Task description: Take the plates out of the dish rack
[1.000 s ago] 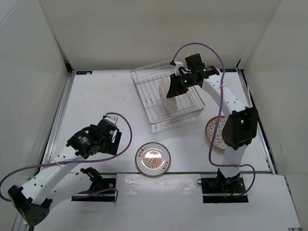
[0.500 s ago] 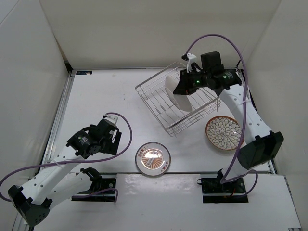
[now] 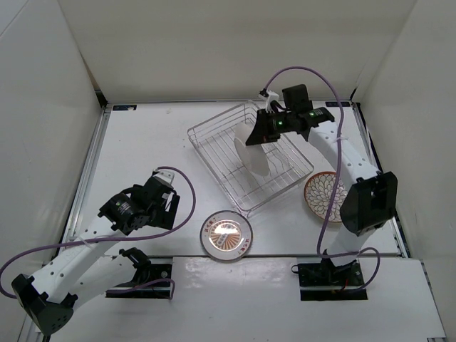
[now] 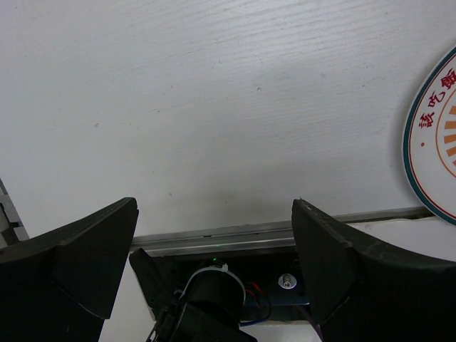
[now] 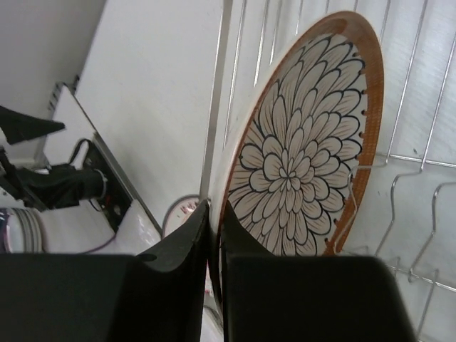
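the white table [image 3: 142, 142] carries everything, and the largest thing on it is the dish rack [image 3: 222, 151], set far and right of centre, corner-on to the arms. whether one side of it is lifted off the surface or it is only slewed round, the overhead view does not settle.

one plate is in the rack: the racked plate [image 3: 255, 153] stands on edge among the divider prongs, showing its plain white back to the overhead camera and its brown petal face [image 5: 306, 142] to the wrist camera. standing upright like that, it offers only its thin top rim, which is why it is being taken from above.

two plates lie flat on the table, face up. the petal plate [image 3: 320, 196] sits just right of the rack, partly hidden by the right arm. the orange-lined plate [image 3: 225, 236] lies nearer the arms, in front of the rack. by my reading two of three are unloaded and this is the last.

the right gripper [image 3: 265, 130] is pinched tight on the racked plate's upper rim, one finger on each face [image 5: 215, 214]. the left gripper [image 4: 214, 206] is spread wide with nothing between its fingers, low over bare table just beside the orange-lined plate [image 4: 436, 142], probably kept clear of the work.

the lift likely needs to go straight up along the prongs, since a rim snagging wire would drag the light rack along.
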You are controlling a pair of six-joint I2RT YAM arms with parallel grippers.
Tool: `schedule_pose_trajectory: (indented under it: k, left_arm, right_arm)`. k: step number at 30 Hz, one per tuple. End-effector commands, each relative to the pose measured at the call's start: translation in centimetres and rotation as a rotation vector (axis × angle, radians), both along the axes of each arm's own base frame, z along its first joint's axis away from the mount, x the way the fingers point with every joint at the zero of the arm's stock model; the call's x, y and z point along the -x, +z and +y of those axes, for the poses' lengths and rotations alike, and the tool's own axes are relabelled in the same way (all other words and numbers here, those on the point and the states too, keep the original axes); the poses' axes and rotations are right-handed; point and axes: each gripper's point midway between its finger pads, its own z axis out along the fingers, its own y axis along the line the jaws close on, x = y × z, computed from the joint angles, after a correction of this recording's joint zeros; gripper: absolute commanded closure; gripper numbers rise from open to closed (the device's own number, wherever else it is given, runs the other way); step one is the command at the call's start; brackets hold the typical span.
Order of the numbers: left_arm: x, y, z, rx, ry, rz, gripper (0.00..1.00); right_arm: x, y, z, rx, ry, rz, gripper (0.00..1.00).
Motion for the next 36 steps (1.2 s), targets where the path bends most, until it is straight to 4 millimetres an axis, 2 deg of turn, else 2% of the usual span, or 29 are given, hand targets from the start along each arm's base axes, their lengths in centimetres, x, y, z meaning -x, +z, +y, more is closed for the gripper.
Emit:
schedule_pose_trajectory:
  k: [1,3,4,8,12,14,15,18,24,27,31,33,34,35,36]
  left_arm:
    - [-0.1,0.0,0.5,-0.019,0.019,-0.008,0.00]
    - [-0.1,-0.1,0.6,-0.022,0.020,-0.009,0.00]
    - [-0.1,0.0,0.6,-0.020,0.020,-0.009,0.00]
    - [-0.1,-0.2,0.6,-0.027,0.020,-0.003,0.00]
    - [-0.2,-0.2,0.6,-0.034,0.021,0.001,0.00]
    - [-0.1,-0.2,0.7,-0.035,0.024,-0.002,0.00]
    - [-0.2,-0.1,0.6,-0.031,0.024,-0.004,0.00]
    - [-0.2,-0.1,0.7,-0.031,0.024,-0.004,0.00]
    - [-0.1,-0.1,0.7,-0.032,0.027,-0.005,0.00]
    - [-0.1,-0.2,0.8,-0.032,0.032,-0.005,0.00]
    - [-0.1,-0.2,0.9,-0.036,0.037,-0.006,0.00]
    - [0.0,-0.2,0.9,-0.037,0.037,-0.005,0.00]
    - [-0.1,-0.2,0.9,-0.037,0.038,-0.004,0.00]
    - [-0.1,-0.1,1.0,-0.039,0.041,-0.008,0.00]
    - [-0.1,-0.1,1.0,-0.037,0.043,-0.009,0.00]
  right_arm:
    - [-2.8,8.2,3.7,-0.221,0.096,-0.228,1.00]
    - [-3.2,8.5,4.5,-0.259,0.094,-0.202,1.00]
    - [-3.8,7.4,5.0,-0.266,0.101,-0.172,1.00]
    - [-3.9,6.6,6.5,-0.296,0.139,-0.127,1.00]
    - [-5.6,8.0,6.2,-0.243,0.113,-0.226,1.00]
    - [-7.0,9.3,4.8,-0.156,0.063,-0.345,1.00]
    - [-7.6,8.9,3.9,-0.092,0.018,-0.363,1.00]
    - [-8.9,11.1,1.6,-0.014,-0.052,-0.492,1.00]
    - [-7.8,16.2,-0.3,-0.008,-0.093,-0.630,1.00]
    - [-6.8,17.3,-0.6,-0.027,-0.085,-0.651,1.00]
    - [-6.1,17.7,-1.3,-0.021,-0.106,-0.660,1.00]
    - [-6.0,18.0,-2.4,0.028,-0.114,-0.713,1.00]
    - [-6.6,17.9,-3.9,0.095,-0.179,-0.737,1.00]
    - [-7.0,16.5,-4.8,0.174,-0.165,-0.772,1.00]
    - [-6.8,16.1,-7.4,0.272,-0.255,-0.806,1.00]
